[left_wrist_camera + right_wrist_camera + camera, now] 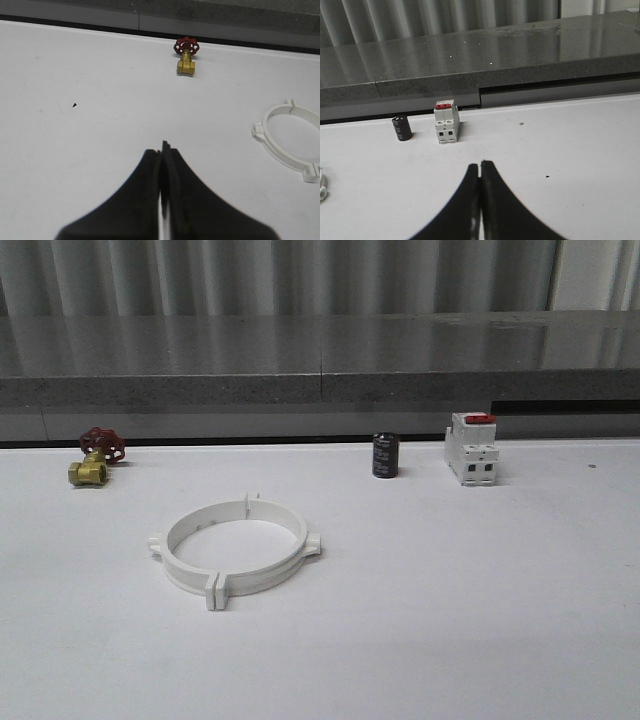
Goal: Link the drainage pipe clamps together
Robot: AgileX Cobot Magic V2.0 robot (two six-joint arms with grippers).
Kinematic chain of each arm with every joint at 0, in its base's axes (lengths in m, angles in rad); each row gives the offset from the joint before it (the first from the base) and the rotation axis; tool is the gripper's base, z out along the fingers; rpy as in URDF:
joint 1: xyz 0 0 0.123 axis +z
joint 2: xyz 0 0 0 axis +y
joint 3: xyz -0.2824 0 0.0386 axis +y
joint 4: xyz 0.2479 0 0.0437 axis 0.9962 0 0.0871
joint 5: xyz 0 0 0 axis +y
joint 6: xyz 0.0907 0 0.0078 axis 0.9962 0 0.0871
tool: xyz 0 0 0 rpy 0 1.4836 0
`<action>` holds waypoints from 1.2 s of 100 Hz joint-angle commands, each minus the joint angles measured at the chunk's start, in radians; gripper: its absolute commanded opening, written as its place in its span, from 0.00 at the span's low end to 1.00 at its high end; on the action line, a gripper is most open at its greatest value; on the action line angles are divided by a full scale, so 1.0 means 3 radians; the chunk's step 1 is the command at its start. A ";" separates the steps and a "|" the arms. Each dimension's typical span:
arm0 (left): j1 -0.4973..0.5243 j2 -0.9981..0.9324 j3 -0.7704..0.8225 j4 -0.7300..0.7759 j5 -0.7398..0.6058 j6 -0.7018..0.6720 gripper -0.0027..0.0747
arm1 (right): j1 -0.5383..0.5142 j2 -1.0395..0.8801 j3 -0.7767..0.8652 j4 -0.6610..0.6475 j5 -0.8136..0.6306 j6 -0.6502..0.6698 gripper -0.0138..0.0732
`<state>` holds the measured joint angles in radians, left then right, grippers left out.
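A: Where do we log the drainage pipe clamps (235, 553)?

B: We see both white halves joined into one ring, flat on the white table (480, 620), at about 8 o'clock from table centre. Flanges meet at the ring's 6 and 12 o'clock; side tabs sit at 3 and 9.

A: Tools?

B: We note the left gripper (162, 150) pressed closed, holding nothing. The right gripper (480, 167) likewise, fingers together, nothing between.

A: Other items?

B: Brass valve (94, 460) with red handwheel at 10 o'clock, black cylinder (386, 456) at 12, white breaker (472, 448) at 1.
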<state>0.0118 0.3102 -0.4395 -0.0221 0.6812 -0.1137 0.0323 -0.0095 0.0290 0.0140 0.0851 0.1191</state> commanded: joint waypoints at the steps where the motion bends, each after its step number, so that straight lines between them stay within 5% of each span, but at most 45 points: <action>1: -0.0002 0.0022 -0.0085 -0.0020 -0.0233 -0.0001 0.01 | 0.0006 -0.0067 -0.0068 -0.0047 -0.0284 0.0006 0.08; 42: -0.0002 0.0022 -0.0085 -0.0001 -0.0252 -0.0001 0.01 | 0.0006 -0.0067 -0.0068 -0.0047 -0.0284 0.0006 0.08; 78: -0.0182 -0.0171 0.0575 0.0644 -0.1899 -0.0338 0.01 | 0.0006 -0.0067 -0.0068 -0.0047 -0.0284 0.0006 0.08; 120: -0.0165 -0.0985 0.1463 0.0543 -0.2063 -0.0454 0.01 | 0.0006 -0.0067 -0.0068 -0.0047 -0.0284 0.0006 0.08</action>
<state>-0.0584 0.0451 -0.0072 0.1708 0.1497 -0.2351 0.0323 -0.0095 0.0290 0.0133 0.0830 0.1191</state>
